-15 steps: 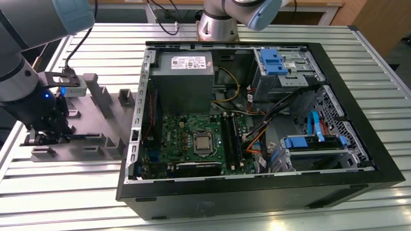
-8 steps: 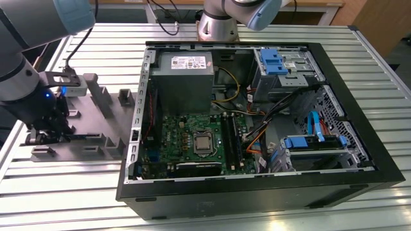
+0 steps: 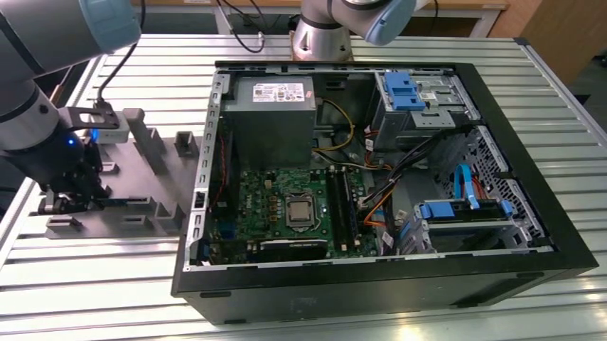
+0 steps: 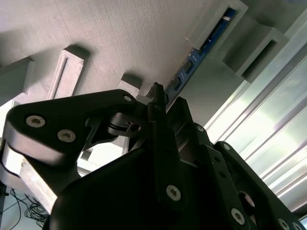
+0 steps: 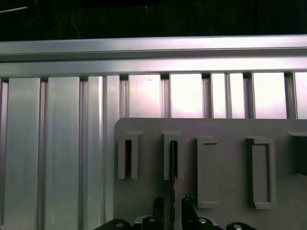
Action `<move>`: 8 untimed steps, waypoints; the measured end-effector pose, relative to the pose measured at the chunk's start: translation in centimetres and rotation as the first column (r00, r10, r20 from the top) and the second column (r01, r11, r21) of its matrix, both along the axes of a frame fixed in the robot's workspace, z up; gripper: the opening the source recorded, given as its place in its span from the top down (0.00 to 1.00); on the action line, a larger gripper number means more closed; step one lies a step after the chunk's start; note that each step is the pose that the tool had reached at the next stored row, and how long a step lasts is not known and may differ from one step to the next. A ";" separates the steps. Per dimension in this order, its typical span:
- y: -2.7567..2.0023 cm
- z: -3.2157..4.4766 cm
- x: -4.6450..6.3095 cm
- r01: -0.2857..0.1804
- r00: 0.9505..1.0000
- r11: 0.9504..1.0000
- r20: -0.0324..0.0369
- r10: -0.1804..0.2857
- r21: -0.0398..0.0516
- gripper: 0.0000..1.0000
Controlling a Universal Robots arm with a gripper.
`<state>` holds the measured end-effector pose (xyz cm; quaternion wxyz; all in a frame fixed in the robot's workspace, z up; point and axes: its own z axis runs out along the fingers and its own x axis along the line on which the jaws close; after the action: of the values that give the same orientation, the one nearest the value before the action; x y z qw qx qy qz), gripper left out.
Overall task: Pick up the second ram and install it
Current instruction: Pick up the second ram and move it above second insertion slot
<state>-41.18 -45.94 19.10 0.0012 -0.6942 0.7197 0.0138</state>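
1. The gripper [image 3: 68, 202] is seen low over the grey fixture tray [image 3: 152, 167], at the tray's end farthest from the computer case [image 3: 379, 280].
2. In the first wrist view the gripper [image 5: 172, 208] is partly closed: two dark fingers [image 5: 188, 203] stand either side of the second ram [image 5: 171, 158], and a gap is seen on each side. No pinch is seen.
3. The second ram is held upright on its long edge in the tray's slotted posts [image 5: 128, 155]. It is viewed edge-on as a thin dark line, so its chips cannot be made out.
4. In the second wrist view the second ram [image 4: 204, 48] is seen as a blue-green strip in a tray [image 4: 120, 38] slot. Its near end is hidden behind the gripper [image 4: 156, 93] linkages.
5. In the exterior view the fingertips are lost against the dark gripper body, and contact with the tray cannot be judged.
6. The arm [image 3: 38, 92] is cut off by the picture edge.
7. The tray [image 5: 230, 129] lies on the slatted metal table [image 5: 62, 143], just beside the open computer case.
8. The black memory slots [image 3: 340, 206] are seen inside the case, well apart from the tray. Whether any stick sits in them is hard to tell.
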 end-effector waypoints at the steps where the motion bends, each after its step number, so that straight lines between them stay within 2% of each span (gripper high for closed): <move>1: 0.00 -0.02 0.0 0.000 1.000 1.000 0.000 0.000 0.000 0.71; 6: 0.00 -0.05 0.0 0.000 1.000 1.000 0.000 0.000 0.000 0.73; 7: 0.00 -0.05 0.0 0.000 1.000 1.000 0.000 0.000 0.000 0.79; 8: 0.00 -0.05 0.0 0.000 1.000 1.000 0.000 0.000 0.000 0.79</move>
<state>-41.18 -45.94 19.05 0.0010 -0.6941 0.7197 0.0137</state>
